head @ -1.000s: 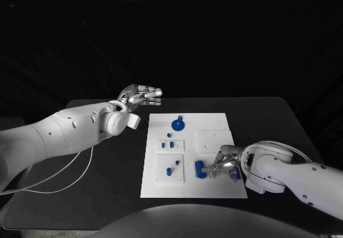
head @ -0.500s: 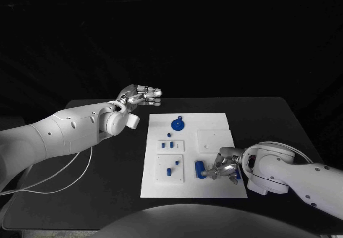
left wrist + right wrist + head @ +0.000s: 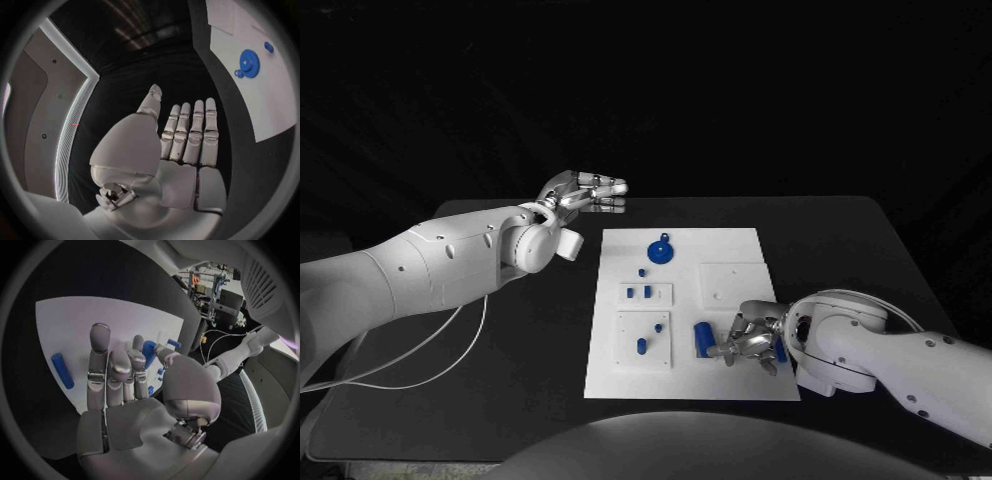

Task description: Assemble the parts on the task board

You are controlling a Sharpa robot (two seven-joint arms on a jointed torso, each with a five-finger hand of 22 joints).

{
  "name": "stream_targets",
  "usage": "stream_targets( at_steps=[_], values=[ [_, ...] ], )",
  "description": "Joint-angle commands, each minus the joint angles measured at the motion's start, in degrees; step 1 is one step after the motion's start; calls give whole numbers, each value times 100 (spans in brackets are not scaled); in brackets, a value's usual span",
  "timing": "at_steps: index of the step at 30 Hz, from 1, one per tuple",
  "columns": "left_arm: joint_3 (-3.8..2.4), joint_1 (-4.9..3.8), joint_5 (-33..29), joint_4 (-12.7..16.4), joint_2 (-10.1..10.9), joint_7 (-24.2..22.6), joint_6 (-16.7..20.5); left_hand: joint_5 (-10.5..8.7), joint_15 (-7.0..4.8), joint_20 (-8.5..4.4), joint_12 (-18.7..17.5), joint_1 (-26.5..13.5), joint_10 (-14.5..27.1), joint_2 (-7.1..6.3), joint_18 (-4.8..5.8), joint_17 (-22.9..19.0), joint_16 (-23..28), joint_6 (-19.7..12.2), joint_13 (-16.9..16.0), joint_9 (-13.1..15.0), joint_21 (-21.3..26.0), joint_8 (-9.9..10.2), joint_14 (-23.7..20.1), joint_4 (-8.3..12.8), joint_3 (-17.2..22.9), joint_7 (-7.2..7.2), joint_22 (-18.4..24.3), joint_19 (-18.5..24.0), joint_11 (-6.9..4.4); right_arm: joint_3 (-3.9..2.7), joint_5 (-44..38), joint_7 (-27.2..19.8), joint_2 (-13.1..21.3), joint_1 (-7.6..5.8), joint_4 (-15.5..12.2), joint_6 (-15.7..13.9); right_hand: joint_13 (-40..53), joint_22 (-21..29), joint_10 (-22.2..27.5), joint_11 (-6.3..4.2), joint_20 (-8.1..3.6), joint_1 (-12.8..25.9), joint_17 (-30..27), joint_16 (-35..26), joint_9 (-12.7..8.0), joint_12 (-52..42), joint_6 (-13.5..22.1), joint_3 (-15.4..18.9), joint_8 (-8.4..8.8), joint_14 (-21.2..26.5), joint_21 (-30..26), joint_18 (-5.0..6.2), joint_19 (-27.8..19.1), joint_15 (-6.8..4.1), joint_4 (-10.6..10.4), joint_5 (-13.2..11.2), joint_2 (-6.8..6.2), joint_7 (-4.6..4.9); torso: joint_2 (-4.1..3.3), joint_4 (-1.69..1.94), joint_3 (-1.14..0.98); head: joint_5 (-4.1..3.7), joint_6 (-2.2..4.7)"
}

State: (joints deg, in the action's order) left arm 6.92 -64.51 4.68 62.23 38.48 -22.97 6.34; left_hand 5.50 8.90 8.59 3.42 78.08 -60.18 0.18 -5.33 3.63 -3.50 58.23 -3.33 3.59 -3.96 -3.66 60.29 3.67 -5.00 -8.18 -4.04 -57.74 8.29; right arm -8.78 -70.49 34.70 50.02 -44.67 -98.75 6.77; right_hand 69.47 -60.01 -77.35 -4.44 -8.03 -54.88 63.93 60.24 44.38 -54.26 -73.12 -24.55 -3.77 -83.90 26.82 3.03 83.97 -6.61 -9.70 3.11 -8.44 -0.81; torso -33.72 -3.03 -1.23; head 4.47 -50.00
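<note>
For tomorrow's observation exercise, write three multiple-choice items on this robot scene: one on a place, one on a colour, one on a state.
1. Where does the round blue gear part lie?
A. far end of the white task board
B. on the black table
C. in the left hand

2. What colour are the small parts on the board?
A. red
B. blue
C. green

3. How is the silver left hand?
A. gripping a part
B. pressing the board
C. open, holding nothing

Answers: 1 A, the gear sits near the board's far edge. 2 B, every piece is blue. 3 C, its fingers are extended, empty, away from the board.
</note>
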Motion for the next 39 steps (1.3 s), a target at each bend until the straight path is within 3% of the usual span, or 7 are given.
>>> stream_targets(
  at_steps=[1, 6, 11, 16, 24, 32, 39],
  values=[
    [-2, -2, 9, 16, 4, 6, -108, 24, 12, -4, -3, 8, -5, 57, 57, -5, 8, 2, -3, 0, 3, -1, -48, -37, -5, -47, 4, 45, 50, 0, -46, 178, -37, 13, 41, -166, 16, 3, -48, 7, -31, 64, -1, -19, 8, -23, -31, -44, 2, 2, 3, -37, 229, -32, 29, -34, 8, -14, -4, -6, -5, 0, 0],
    [-2, -2, 12, 21, 9, 41, -138, 22, 13, -2, -3, 1, -2, 57, 58, -4, 7, 2, -3, 0, 3, -1, -50, -44, -6, -47, 4, 49, 49, 1, -22, 222, -101, 20, 102, -178, 26, 8, -56, 6, -31, 147, 4, -12, 9, -16, -32, -158, 2, 0, 4, -39, 228, -31, 18, -34, -7, -16, -7, -5, -6, 5, 0],
    [-1, -2, 29, 29, 13, 92, -188, 22, 13, -2, -3, 1, -2, 57, 58, -4, 7, 2, -3, 0, 3, -1, -50, -44, -6, -47, 4, 49, 49, 2, 34, 314, -137, 29, 142, 21, 10, 26, -34, 13, -27, 165, -13, -33, 7, 33, -10, -146, 8, 6, -27, -41, 220, -26, 34, -34, -45, -6, 1, -3, -4, 19, 0],
    [-1, -2, 37, 38, 17, 122, -215, 13, 18, 0, -3, 6, 7, 54, 57, -5, 7, -8, -3, 0, 2, 1, -50, -47, -4, -50, 4, 51, 58, 3, 46, 421, -160, 39, 190, 263, -44, 42, 26, 25, -8, -66, -40, -68, 6, 130, 47, -145, 5, 15, -69, -37, 204, -10, 293, -26, -115, 3, 4, -6, 1, 22, 0],
    [0, -2, 29, 42, 21, 159, -249, 14, 21, 1, -2, 12, 8, 54, 56, -5, 7, -8, -3, 0, 2, -1, -52, -43, 0, -51, 3, 53, 58, 4, 52, 541, -220, 103, 265, 396, -82, 42, 38, 30, 8, -157, -52, -75, -20, 146, 54, -25, 8, 9, -107, -32, 212, 2, 534, -23, -78, 6, 2, -2, -2, 21, 0],
    [0, -2, -60, 73, 16, 254, -352, 13, 25, 6, -2, 36, 18, 75, 57, -5, 8, 0, -3, 0, 4, -1, -76, -26, 10, -48, 5, 69, 58, 5, 27, 656, -257, 137, 313, 302, -77, 30, 24, 28, 10, -100, -44, -57, -26, 113, 37, -38, 5, 5, -95, -31, 219, 2, 491, -20, -81, -1, 3, -9, -1, 38, 0],
    [0, -2, -75, 27, 18, 284, -372, 17, 25, 7, -3, 32, 23, 78, 57, -5, 7, 0, -3, 0, 4, -1, -80, -24, 6, -49, 4, 75, 58, 5, 23, 595, -214, 147, 259, 314, -84, 17, 25, 31, 16, -166, -53, -53, -24, 90, 19, 69, 6, 6, -90, -30, 217, 7, 494, -12, -223, 0, 4, -7, -6, 17, 0]
  ],
)
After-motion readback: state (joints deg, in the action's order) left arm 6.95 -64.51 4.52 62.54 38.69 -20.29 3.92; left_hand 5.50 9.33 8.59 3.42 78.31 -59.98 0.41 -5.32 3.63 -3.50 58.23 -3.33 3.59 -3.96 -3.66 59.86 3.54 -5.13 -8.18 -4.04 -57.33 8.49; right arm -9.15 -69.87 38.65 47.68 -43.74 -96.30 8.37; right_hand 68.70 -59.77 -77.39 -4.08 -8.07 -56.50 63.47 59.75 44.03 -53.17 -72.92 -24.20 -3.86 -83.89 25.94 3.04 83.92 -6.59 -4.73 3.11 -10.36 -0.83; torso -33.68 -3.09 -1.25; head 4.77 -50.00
